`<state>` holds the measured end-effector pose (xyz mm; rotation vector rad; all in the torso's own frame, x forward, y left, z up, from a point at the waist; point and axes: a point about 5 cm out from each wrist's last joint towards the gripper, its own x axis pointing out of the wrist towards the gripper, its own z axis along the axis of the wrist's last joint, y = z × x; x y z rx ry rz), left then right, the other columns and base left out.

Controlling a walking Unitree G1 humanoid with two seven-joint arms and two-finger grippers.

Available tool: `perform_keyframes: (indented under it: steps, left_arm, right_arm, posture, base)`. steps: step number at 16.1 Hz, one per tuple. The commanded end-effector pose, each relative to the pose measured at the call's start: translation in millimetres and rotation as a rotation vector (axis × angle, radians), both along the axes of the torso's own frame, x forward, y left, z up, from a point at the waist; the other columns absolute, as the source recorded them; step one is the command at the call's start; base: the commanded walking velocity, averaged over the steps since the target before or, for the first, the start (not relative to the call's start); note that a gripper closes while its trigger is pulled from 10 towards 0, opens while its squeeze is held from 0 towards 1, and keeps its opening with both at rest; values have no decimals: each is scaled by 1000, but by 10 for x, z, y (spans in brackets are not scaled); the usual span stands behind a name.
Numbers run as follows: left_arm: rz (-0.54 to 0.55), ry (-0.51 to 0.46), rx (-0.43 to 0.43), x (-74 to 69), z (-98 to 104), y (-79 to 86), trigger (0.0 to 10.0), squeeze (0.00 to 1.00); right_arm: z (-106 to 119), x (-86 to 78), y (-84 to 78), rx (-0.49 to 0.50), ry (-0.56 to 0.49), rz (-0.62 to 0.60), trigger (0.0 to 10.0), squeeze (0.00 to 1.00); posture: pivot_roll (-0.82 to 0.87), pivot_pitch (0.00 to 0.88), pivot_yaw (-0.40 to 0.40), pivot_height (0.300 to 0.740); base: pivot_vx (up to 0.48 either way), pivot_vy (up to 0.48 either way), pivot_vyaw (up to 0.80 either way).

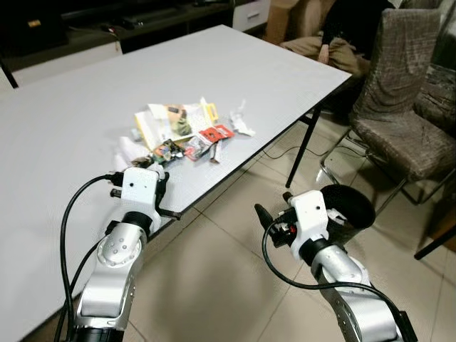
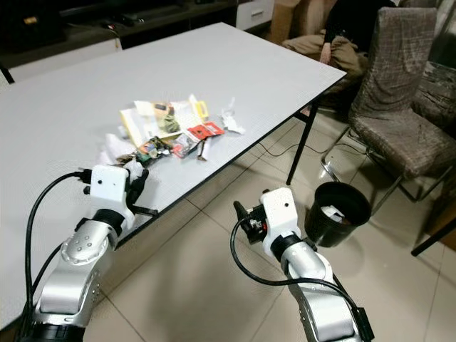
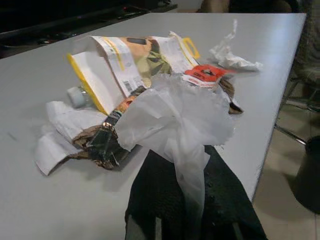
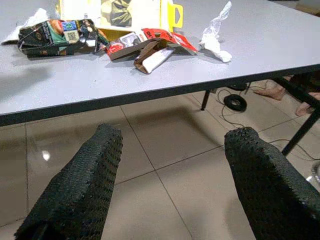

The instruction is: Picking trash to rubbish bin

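Grey laminate table with thin black legs carries a loose heap of litter near its front edge: a large yellow and white printed packet, a red wrapper, a dark green and brown foil wrapper, a twisted scrap of clear plastic at the heap's right end, and flat white paper pieces at its left end. Left gripper sits at the table edge, just short of the heap, with its black fingers clamped on a crumpled white tissue; the tissue rises from between the fingers and fans out in front of the foil wrapper, and whether it touches the heap cannot be judged from the wrist view. Right gripper hangs just above table height over the beige tiled floor, off the table's front edge, its two textured black fingers spread wide apart with nothing between them. Round black rubbish bin stands on the floor to the right of the right arm, near a table leg, with a pale scrap lying inside it. Brown patterned fabric chair on a metal frame stands beyond the bin. At the far right corner of the table a seated person is partly in view. Black cable lies coiled on the tiles under the table.
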<state>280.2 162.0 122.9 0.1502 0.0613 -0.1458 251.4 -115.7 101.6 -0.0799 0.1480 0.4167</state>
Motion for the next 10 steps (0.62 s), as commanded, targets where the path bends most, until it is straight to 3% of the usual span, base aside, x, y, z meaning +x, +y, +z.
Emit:
perform_keyframes:
  steps: [1, 10]
  left_arm:
    - [-8, -4, 12, -9, 28, -38, 10000, 0]
    - [-18, -3, 36, 12, 61, -7, 10000, 0]
  right_arm:
    - [-5, 5, -18, -8, -2, -7, 10000, 0]
    - [-17, 2, 9, -8, -6, -9, 10000, 0]
  posture:
    - [-120, 0, -32, 740]
    - [-114, 0, -22, 740]
  base:
    - [0, 337, 0]
    - [0, 353, 0]
